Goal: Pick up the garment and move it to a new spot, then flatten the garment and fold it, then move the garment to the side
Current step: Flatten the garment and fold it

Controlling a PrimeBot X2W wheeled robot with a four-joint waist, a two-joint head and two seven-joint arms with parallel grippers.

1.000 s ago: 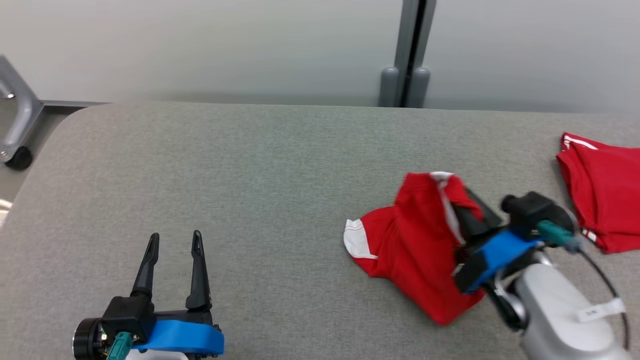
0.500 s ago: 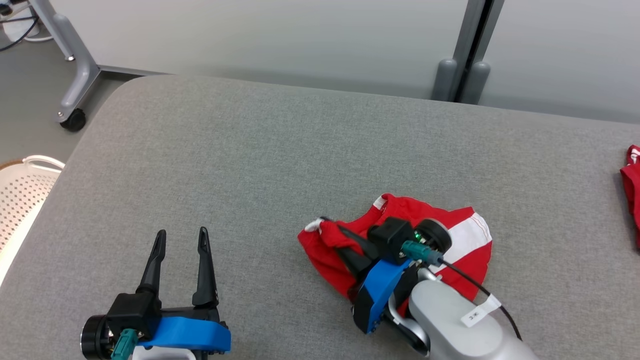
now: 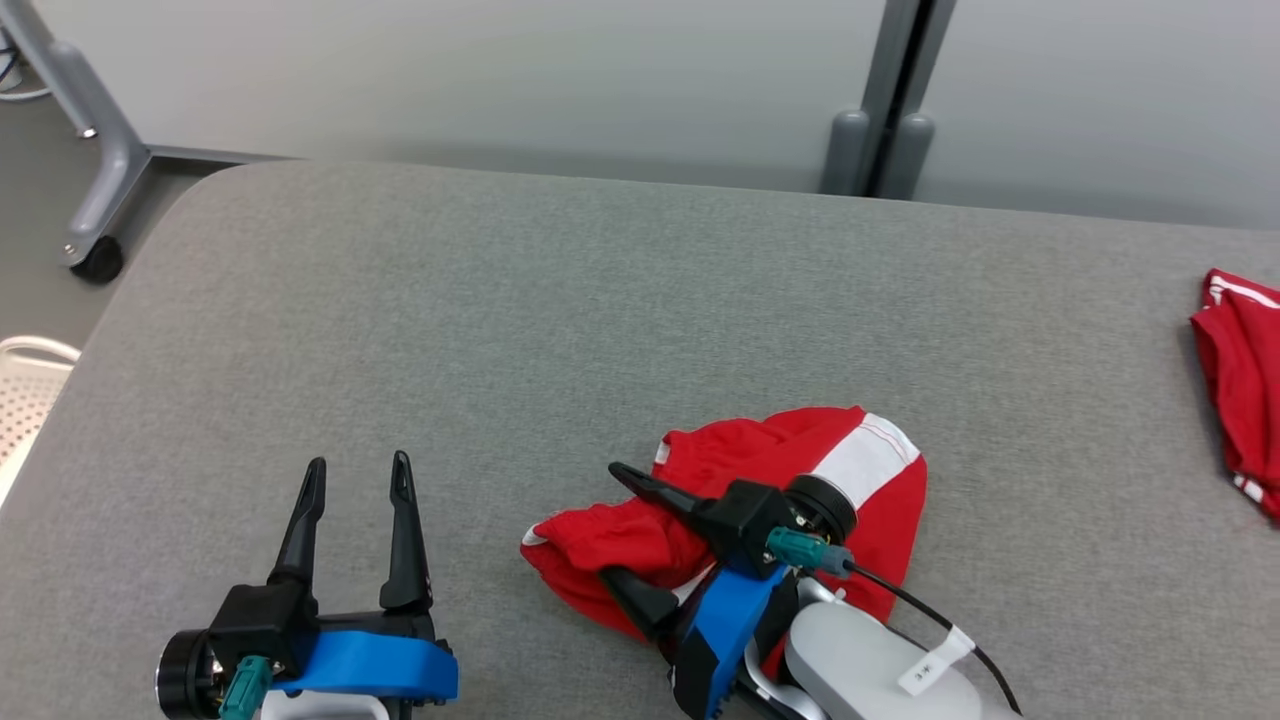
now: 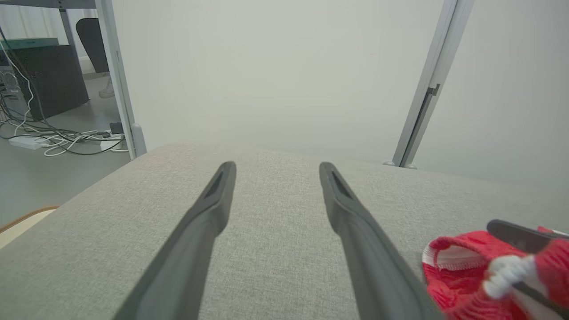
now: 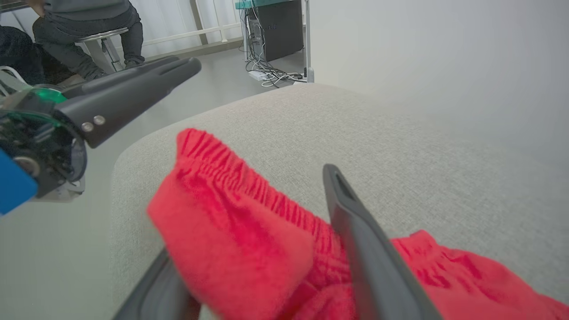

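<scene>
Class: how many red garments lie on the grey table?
2. A crumpled garment lies at the right gripper, front centre; a second garment is at the far right, partly cut off by the picture's edge.

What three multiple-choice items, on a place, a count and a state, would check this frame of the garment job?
1. Where does the crumpled red garment lie from the left pincer?
A. on the robot's right of it
B. on the robot's left of it
C. between its fingers

2. How many red garments are on the grey table in the head view?
A. one
B. two
C. four

3. How do the jaws of the right pincer stand?
A. shut on nothing
B. shut on a cable
C. spread wide

Key:
1 A, it lies by the right arm.
2 B, a second red garment lies at the table's right edge.
3 C, its fingers stand far apart with red cloth between them.
</scene>
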